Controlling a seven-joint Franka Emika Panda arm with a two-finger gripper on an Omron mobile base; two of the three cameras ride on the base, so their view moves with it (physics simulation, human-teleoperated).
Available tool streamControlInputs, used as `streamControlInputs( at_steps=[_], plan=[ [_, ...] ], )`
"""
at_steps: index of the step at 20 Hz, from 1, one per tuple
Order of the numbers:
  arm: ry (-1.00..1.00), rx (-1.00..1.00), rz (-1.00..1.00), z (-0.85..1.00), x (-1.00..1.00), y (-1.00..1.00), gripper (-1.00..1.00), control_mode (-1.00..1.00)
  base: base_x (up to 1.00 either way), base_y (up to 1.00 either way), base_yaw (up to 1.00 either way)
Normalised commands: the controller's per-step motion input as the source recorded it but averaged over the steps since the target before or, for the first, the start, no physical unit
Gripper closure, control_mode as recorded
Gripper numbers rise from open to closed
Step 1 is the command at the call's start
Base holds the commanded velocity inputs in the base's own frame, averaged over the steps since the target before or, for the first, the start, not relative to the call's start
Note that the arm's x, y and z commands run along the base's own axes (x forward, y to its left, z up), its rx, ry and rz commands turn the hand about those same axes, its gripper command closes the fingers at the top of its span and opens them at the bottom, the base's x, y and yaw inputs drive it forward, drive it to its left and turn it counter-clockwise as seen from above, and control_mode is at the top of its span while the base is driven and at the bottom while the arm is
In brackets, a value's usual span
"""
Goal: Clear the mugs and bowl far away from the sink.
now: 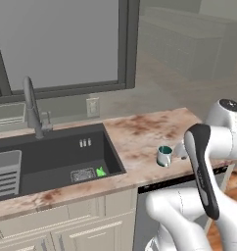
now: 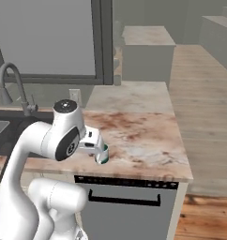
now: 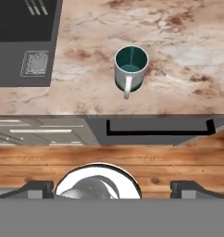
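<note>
The teal mug [image 3: 131,68] stood upright on the marbled tabletop [image 1: 140,132], with its open mouth turned up and a pale rim around it. In the hand view its pale handle pointed toward the front edge of the tabletop, away from the window [image 1: 61,44]. No brand, label or writing could be read on the mug or on anything near it. The mug was near the front edge, to the right of the dark sink [image 1: 57,159] and apart from it, above a dishwasher [image 2: 129,199] with a dark handle bar. The tool [image 3: 112,189] was fully open and held nothing; its two dark fingertips [image 3: 37,189] stood wide apart, high above the wooden floor [image 3: 49,159] in front of the cabinets, not touching the mug. In the sink there was a small green thing [image 1: 100,171] beside a drain grate, and a grey slotted insert [image 1: 5,174] lay at the left. A tall curved faucet [image 1: 32,105] rose behind the basin, and a wall outlet [image 1: 92,107] was under the window.
</note>
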Motion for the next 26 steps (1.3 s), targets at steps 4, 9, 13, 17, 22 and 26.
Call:
streamControlInputs(
  at_steps=[4,9,13,17,22,26],
  plan=[
    [0.0,0.0,0.0,-0.32,0.29,0.0,-1.0,-1.0,0.0,0.0,0.0],
    [0.02,0.0,0.0,-0.22,0.34,0.0,-1.0,-1.0,0.0,0.0,0.0],
    [0.02,0.0,0.0,-0.13,0.37,0.0,-1.0,-1.0,0.0,0.0,0.0],
    [0.0,0.0,0.0,-0.09,0.34,0.0,-1.0,-1.0,0.0,0.0,0.0],
    [0.01,0.0,0.0,-0.17,0.33,0.0,-1.0,-1.0,0.0,0.0,0.0],
    [0.03,0.0,0.0,-0.28,0.28,0.0,-1.0,-1.0,0.0,0.0,0.0]
  ],
)
